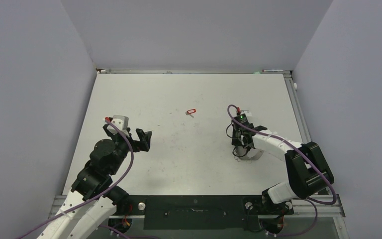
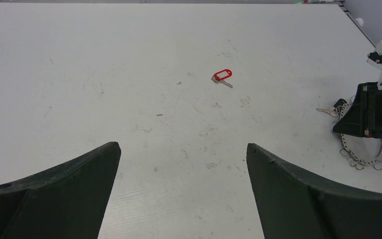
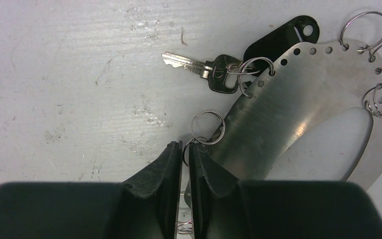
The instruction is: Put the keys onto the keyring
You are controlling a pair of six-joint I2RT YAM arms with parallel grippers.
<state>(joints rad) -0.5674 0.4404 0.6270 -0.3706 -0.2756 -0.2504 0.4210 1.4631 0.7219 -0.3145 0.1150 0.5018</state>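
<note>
The key with the red tag [image 1: 191, 111] lies alone on the table's middle; it also shows in the left wrist view [image 2: 222, 76]. The keyring [image 3: 298, 114], a flat metal hoop with wire loops, lies under my right gripper [image 3: 185, 149], whose jaws are closing on one small wire loop at its rim. A plain key [image 3: 199, 67] with a dark head hangs on another loop beside a black tag [image 3: 278, 37]. The keyring also shows from above [image 1: 252, 154] and in the left wrist view [image 2: 365, 149]. My left gripper [image 2: 181, 147] is open and empty, hovering at the left [image 1: 144, 139].
The white table [image 1: 189, 164] is walled by grey panels left, right and behind. The table's right edge rail [image 1: 298, 109] runs close to the right arm. Purple cables loop off both arms.
</note>
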